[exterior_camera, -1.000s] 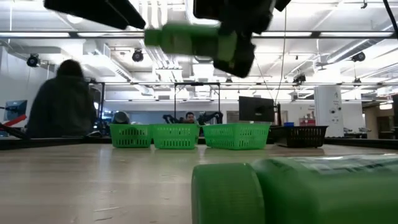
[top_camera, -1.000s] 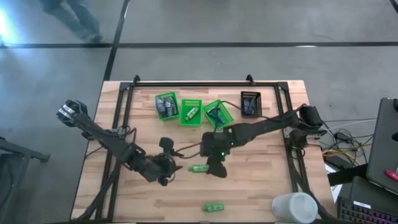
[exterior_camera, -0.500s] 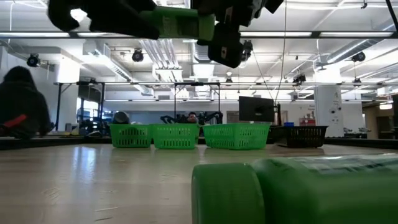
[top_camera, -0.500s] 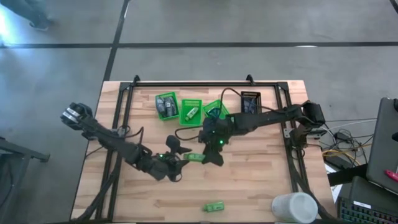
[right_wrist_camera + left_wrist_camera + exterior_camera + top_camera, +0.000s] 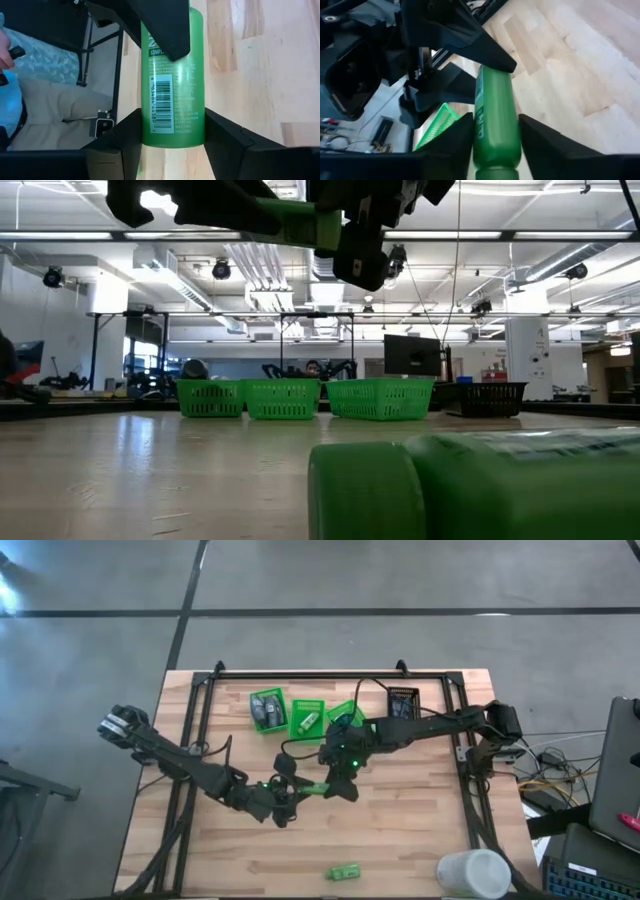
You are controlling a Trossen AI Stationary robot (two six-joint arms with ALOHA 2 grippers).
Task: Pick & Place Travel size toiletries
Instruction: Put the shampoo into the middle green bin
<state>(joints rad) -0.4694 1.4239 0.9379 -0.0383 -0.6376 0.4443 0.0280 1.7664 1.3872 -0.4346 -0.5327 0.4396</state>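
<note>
Green bottle (image 5: pixel 316 788) spans left pincer (image 5: pixel 292 790) and right pincer (image 5: pixel 340 787), seemingly gripped.

Item count, high view:

- Green mesh baskets: three, in a row at upper centre of the frame: left basket (image 5: pixel 267 710), middle basket (image 5: pixel 306 719), right basket (image 5: pixel 346 721), partly covered by an arm.
- Black basket (image 5: pixel 402 705): one, right of the green row.
- Green bottles in the open: two. One bottle (image 5: pixel 314 789) is at centre frame between the two arms; one bottle (image 5: pixel 344 872) lies at lower centre.
- Further green bottle (image 5: pixel 309 720): one, inside the middle basket.
- White cylinder (image 5: pixel 474 874): one, lower right.
- Arms: two.
- Bench (image 5: pixel 420 840): one.
</note>
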